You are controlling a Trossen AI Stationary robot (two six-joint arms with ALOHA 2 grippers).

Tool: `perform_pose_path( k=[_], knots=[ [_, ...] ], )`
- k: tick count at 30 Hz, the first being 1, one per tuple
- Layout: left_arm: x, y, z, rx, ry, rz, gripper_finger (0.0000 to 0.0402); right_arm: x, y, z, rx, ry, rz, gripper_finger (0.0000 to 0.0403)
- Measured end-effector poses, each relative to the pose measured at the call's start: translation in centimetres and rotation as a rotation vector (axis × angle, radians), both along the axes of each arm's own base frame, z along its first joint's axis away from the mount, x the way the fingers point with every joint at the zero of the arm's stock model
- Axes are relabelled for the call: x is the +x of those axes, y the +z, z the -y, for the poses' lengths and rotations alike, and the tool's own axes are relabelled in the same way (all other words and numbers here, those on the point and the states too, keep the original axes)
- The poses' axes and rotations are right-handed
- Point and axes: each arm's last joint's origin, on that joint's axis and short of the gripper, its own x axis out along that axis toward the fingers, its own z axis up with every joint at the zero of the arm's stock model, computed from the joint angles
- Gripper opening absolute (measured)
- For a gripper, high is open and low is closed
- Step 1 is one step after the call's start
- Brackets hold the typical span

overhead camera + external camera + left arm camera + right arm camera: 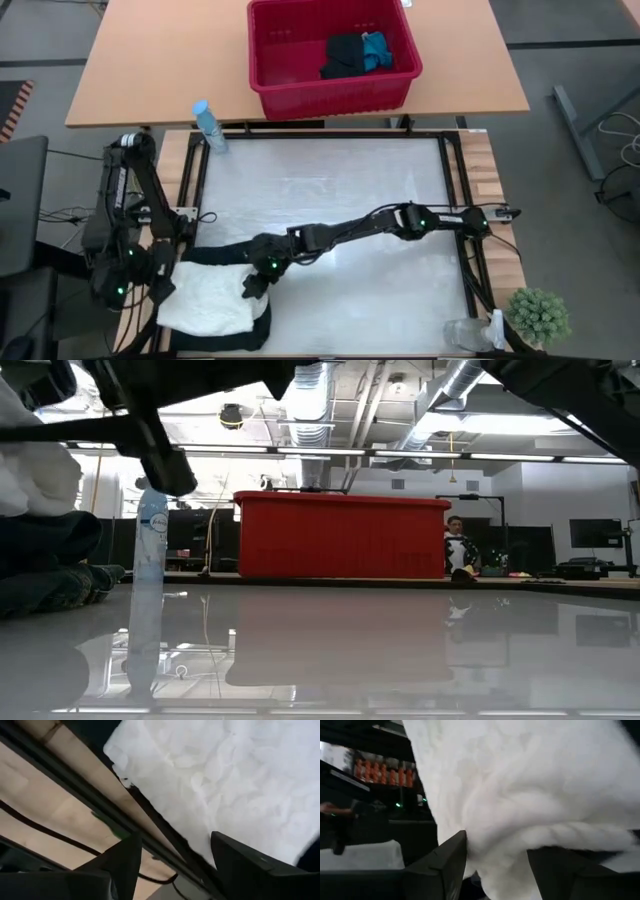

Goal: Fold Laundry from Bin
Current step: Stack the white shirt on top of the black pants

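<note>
Down at the lower left of the high view, both end effectors, left (160,285) and right (256,283), stand part open at opposite edges of the white crinkled cloth (208,303), holding nothing.

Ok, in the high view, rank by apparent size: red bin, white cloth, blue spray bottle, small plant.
1. red bin
2. white crinkled cloth, clearly smaller than the bin
3. small plant
4. blue spray bottle
</note>
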Motion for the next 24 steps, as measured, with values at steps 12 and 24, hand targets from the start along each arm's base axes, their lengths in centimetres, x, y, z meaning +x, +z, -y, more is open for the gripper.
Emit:
perform_pose_path(
  k=[12, 24],
  knots=[
    [0.0, 1.8, -3.8, -0.106, 0.013, 0.139, 0.0225, -2.1, 3.1, 5.2, -0.193, 0.025, -0.078, 0.0222],
    [0.9, 5.2, -6.2, -0.135, 0.103, 0.572, 0.0226, -2.1, 8.6, 2.4, -0.471, 0.113, 0.450, 0.0209]
  ],
)
